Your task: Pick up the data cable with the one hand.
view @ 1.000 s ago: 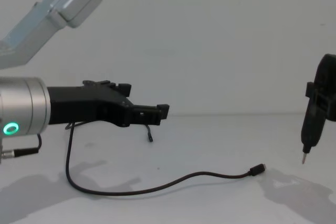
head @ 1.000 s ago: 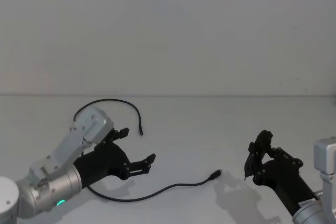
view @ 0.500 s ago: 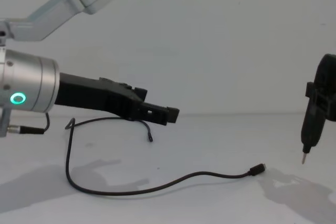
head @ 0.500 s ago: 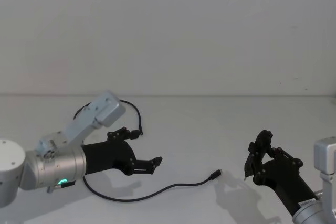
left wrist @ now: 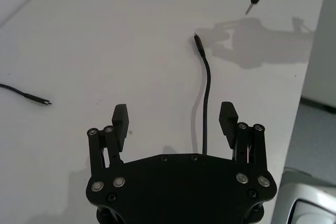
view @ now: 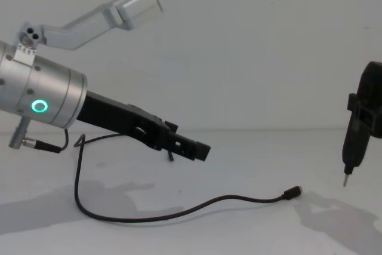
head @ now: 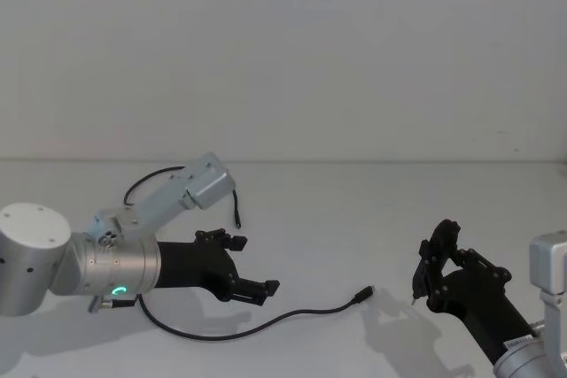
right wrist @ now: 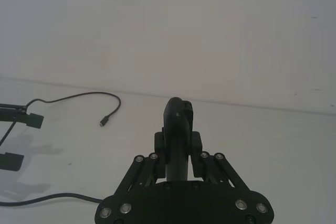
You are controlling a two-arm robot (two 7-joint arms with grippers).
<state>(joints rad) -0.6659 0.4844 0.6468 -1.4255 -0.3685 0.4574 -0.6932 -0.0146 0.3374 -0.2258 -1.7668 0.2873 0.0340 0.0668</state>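
Black cable runs lengthwise below the empty, wide-open left gripper; the right gripper, clamping a pen tool, is farther.

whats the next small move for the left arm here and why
Probably lower the left gripper toward the table. Its fingers are open and the data cable runs between them in the left wrist view, but the chest view shows the gripper above the cable, not touching. The right gripper sits parked at right, holding a pen-like tool.

Left end effector – fingers apart, angled down – right end effector closed, raised
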